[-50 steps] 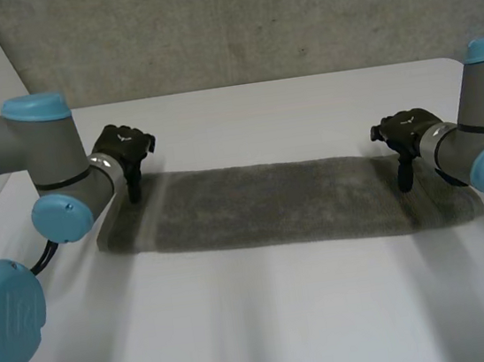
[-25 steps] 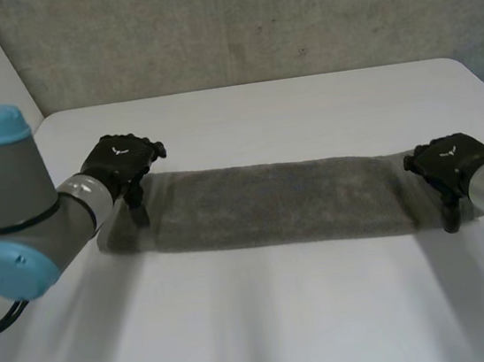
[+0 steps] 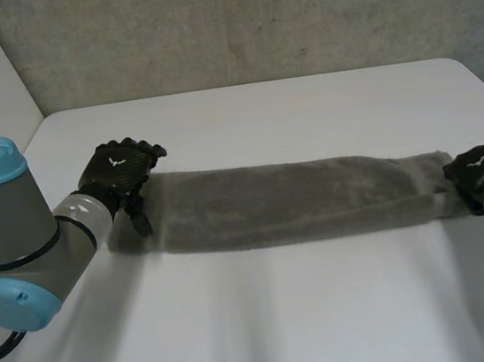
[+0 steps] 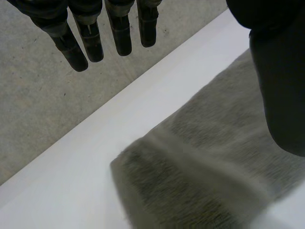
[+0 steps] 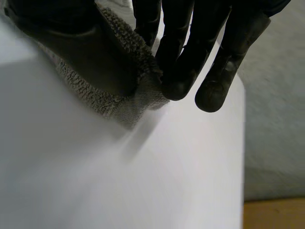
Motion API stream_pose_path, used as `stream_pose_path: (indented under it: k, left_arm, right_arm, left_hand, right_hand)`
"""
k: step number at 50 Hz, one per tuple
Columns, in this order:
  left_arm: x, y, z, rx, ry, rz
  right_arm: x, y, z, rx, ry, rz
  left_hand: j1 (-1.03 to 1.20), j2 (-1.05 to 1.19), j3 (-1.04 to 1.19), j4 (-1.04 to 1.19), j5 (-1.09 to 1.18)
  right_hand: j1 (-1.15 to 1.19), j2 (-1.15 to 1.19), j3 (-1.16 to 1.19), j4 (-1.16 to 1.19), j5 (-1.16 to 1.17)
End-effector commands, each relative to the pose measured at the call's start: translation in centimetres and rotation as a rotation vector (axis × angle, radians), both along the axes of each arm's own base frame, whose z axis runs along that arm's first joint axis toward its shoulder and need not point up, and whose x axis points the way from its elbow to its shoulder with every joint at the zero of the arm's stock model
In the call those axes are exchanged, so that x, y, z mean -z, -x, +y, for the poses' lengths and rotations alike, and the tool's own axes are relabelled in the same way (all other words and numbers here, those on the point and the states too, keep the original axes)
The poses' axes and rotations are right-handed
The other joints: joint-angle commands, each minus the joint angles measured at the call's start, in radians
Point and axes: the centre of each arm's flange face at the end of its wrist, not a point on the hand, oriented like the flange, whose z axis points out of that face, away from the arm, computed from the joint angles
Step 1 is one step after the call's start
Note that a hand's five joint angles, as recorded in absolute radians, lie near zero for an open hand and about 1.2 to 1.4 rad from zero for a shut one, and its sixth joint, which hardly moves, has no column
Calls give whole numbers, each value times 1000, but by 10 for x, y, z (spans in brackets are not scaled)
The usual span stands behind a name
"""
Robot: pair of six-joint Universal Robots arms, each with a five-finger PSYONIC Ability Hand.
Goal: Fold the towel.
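Right hand (image 3: 481, 169) farther out, pinching towel (image 3: 289, 200) at its end corner; left hand (image 3: 120, 166) straight-fingered over opposite edge.

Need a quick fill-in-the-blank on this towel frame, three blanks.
The towel lies on a ____ table.
The right hand pinches a towel corner between its fingers and ____.
The left hand, fingers straight, is at the towel's ____ end.
Missing: white; thumb; left.

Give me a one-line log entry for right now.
towel: long strip, flat on table | left hand: open, at towel's left end, no grip | right hand: pinching towel's right end
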Motion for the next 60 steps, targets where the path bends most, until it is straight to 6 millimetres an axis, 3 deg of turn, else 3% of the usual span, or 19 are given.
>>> stream_pose_path:
  k: [1,7,11,13,16,17,18,19,21,22,24,27,35,42,43,44,46,53,60]
  left_arm:
    - [0,-1,-1,-3,-1,1]
    - [-1,-5,-4,-17,3,4]
    - [-3,-5,-6,-21,6,10]
    - [-5,-5,-7,-26,11,17]
    - [-6,-6,-8,-32,12,22]
    - [-7,-6,-8,-35,11,29]
    - [-7,-6,-8,-37,8,39]
    - [-7,-6,-8,-37,8,39]
    - [-8,-8,-10,-52,0,58]
    - [-8,-8,-10,-52,0,58]
    - [-9,-9,-10,-57,-5,72]
    - [-11,-10,-10,-62,-1,76]
    - [-12,-11,-10,-63,1,76]
    - [-12,-10,-9,-60,1,76]
    - [-13,-10,-9,-60,4,77]
    - [-13,-10,-9,-60,4,77]
    - [-13,-8,-9,-55,6,78]
    - [-13,-5,-6,-45,6,78]
    - [-18,4,0,-17,18,85]
  right_arm:
    - [-28,43,-28,150,90,32]
    - [-56,68,-49,193,177,122]
    - [-75,55,-52,155,224,139]
    - [-100,-10,-40,-6,307,102]
    - [-110,-43,-32,-87,344,75]
    - [-116,-74,-21,-167,372,49]
    - [-115,-101,-12,-235,380,31]
    - [-115,-101,-12,-236,380,30]
    - [-101,-160,17,-406,364,4]
    - [-101,-160,17,-407,363,4]
    - [-90,-218,58,-576,362,-27]
    - [-68,-253,87,-690,333,-35]
    - [-26,-285,103,-766,280,-32]
    - [-21,-296,118,-839,230,-122]
    - [-20,-298,121,-857,203,-160]
    - [-20,-298,121,-857,203,-160]
    - [-23,-296,123,-859,157,-210]
    - [-56,-278,125,-804,106,-254]
    - [-92,-212,100,-612,49,-351]
  left_hand:
    - [-97,-81,-72,-96,-221]
    - [-97,-81,-72,-96,-221]
    - [-97,-81,-72,-96,-221]
    - [-100,-84,-75,-99,-224]
    - [-97,-81,-72,-96,-221]
    - [-100,-84,-75,-99,-224]
    - [-100,-84,-75,-99,-224]
    - [-100,-84,-75,-99,-224]
    - [-100,-84,-75,-99,-224]
    - [-100,-84,-75,-99,-224]
    - [-100,-84,-75,-99,-224]
    - [-100,-84,-75,-99,-224]
    - [-103,-87,-78,-102,-227]
    - [-103,-87,-78,-102,-227]
    - [-103,-87,-78,-102,-227]
    - [-103,-87,-78,-102,-227]
    - [-100,-84,-75,-99,-224]
    - [-103,-87,-78,-102,-227]
    - [-103,-87,-78,-102,-227]
  right_hand:
    - [82,106,62,58,64]
    - [82,106,62,58,64]
    - [82,106,62,58,64]
    - [82,106,62,58,64]
    - [82,106,62,58,64]
    - [82,106,62,58,64]
    - [82,106,62,58,64]
    - [82,106,62,58,64]
    - [82,106,62,58,64]
    - [82,106,62,58,64]
    - [82,106,62,58,64]
    - [82,106,62,58,64]
    - [82,106,62,58,64]
    - [82,106,62,58,64]
    - [-211,-186,-230,-235,-229]
    - [-214,-189,-233,-238,-232]
    - [-1140,-1115,-1159,-1164,-1158]
    - [-1140,-1115,-1159,-1164,-1158]
    - [-1140,-1115,-1159,-1164,-1158]
